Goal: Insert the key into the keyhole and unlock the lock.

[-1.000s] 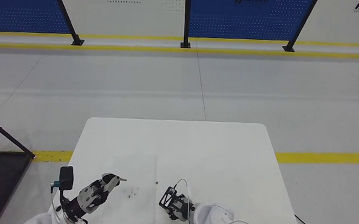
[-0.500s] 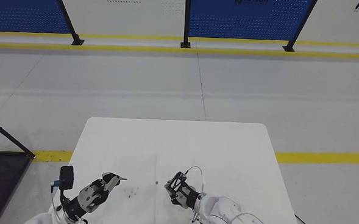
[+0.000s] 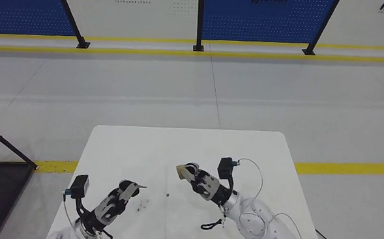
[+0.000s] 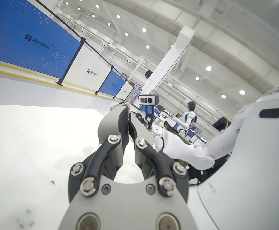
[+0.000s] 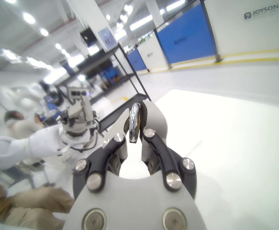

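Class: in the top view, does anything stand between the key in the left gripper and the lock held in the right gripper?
Nothing visible does. The key juts from the left gripper, the lock sits in the right gripper, and the gap between them, above the table, is open.

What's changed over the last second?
The right gripper, shut on the brass-and-silver padlock, rose well above the white table, lifting it. The left gripper, pinching the thin metal key, edged forward slightly. Its hold stayed the same; key and padlock remain apart.
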